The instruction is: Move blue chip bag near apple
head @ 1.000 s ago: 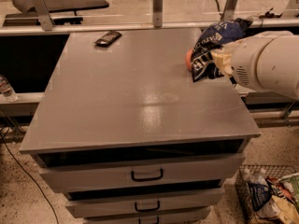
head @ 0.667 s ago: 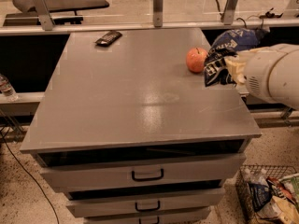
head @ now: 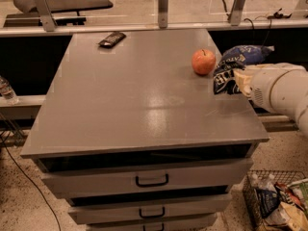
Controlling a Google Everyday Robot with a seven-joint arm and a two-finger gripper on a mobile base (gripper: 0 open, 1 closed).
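Observation:
The red-orange apple (head: 203, 61) stands on the grey cabinet top (head: 144, 95) near its right edge. The dark navy blue chip bag (head: 239, 57) with white lettering sits just right of the apple, at the table's right edge, almost touching it. My gripper (head: 235, 79) comes in from the right on a thick white arm (head: 281, 89) and is shut on the bag's lower end. The arm hides part of the bag.
A small flat black object (head: 111, 39) lies at the back left of the top. Drawers (head: 152, 180) sit below the front edge. A wire basket of wrappers (head: 279, 201) stands on the floor at lower right. A railing (head: 163, 6) runs behind.
My arm has drawn back to the right with the bag in it. The apple, first hidden behind the bag, now shows to its left.

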